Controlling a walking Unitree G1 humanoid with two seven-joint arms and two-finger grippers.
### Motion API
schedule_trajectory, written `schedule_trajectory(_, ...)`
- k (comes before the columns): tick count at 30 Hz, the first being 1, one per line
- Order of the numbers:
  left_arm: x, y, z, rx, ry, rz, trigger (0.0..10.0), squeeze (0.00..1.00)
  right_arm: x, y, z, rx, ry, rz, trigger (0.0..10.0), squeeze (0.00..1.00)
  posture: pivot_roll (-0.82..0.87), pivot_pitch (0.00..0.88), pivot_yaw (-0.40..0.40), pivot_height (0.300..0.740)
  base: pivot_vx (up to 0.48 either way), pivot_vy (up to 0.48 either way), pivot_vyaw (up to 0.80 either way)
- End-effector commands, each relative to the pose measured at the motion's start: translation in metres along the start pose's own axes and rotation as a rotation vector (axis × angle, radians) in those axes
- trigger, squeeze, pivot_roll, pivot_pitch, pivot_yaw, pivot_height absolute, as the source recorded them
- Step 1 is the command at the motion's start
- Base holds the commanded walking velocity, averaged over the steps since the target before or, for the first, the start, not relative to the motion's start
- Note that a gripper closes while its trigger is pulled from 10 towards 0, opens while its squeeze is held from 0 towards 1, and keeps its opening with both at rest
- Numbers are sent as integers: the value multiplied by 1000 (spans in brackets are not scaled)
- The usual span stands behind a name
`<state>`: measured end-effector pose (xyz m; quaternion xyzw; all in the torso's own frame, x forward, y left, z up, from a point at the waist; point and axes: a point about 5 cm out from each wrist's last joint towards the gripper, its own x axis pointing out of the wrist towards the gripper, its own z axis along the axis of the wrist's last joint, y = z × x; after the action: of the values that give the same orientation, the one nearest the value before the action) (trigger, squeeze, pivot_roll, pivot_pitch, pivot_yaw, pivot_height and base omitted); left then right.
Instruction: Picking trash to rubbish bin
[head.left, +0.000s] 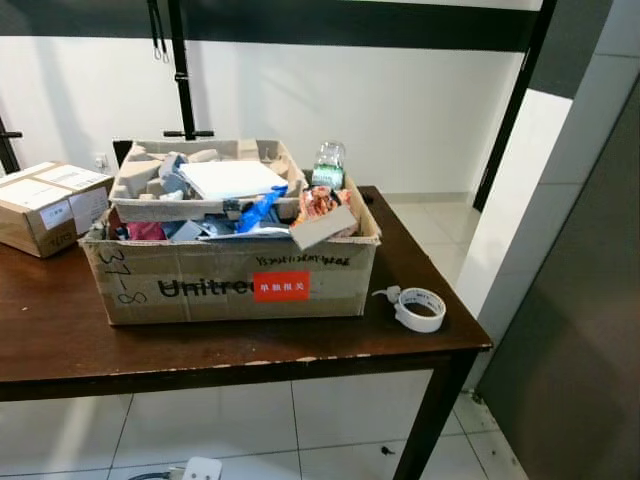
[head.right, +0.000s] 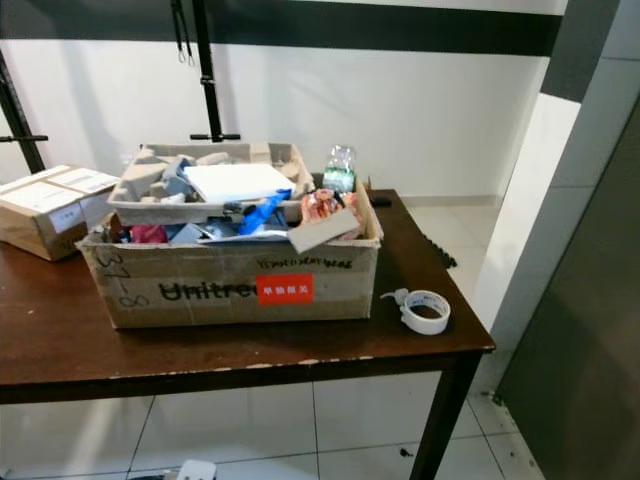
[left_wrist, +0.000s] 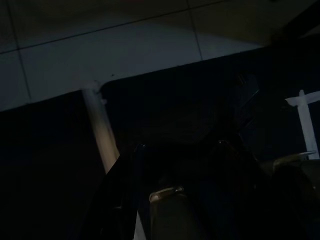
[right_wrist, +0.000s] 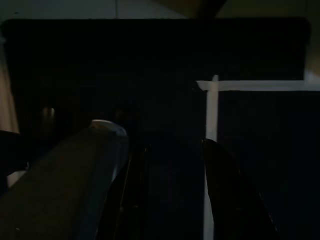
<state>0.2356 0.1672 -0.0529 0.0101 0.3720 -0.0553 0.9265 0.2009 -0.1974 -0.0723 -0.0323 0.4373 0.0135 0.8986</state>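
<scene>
Facing heaped box (head.left: 230, 270) on table (head.left: 60, 340); gripper states impossible to tell; careless grabbing could topple bottle (head.left: 328, 165).

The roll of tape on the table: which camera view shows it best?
The right eye view shows the roll of tape best: it lies whole on the dark table, right of the cardboard box. The left eye view shows the same. Both wrist views are too dark to show it.

Full box (head.left: 230, 280) mid-table (head.left: 60, 340), smaller box (head.left: 50, 205) at left edge, tape roll (head.left: 420, 308) near front right corner.
</scene>
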Motion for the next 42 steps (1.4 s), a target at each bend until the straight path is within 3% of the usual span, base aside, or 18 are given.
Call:
schedule_trajectory(1, -2, 4, -9, -8, 29, 16, 10000, 0, 0, 6, -5, -6, 19, 21, 10000, 0, -105, 122, -14, 740, 0, 480, 0)
schedule_trajectory(12, -2, 5, -9, -20, 44, 18, 10000, 0, 0, 7, -5, -7, 19, 21, 10000, 0, -105, 121, -14, 740, 0, 140, 0)
schedule_trajectory(25, -1, 6, -5, 58, 25, 28, 10000, 0, 0, 6, -7, -4, 24, 18, 10000, 0, -103, 121, -10, 740, 0, 37, 0)
schedule_trajectory(37, -1, 5, 0, 39, 6, 22, 10000, 0, 0, 7, -6, 12, 14, 15, 10000, 0, -105, 125, -4, 740, 0, 0, 0)
schedule_trajectory(42, -1, 5, -1, 37, 8, 22, 10000, 0, 0, 7, -6, 12, 12, 16, 10000, 0, -104, 125, -6, 740, 0, 480, 0)
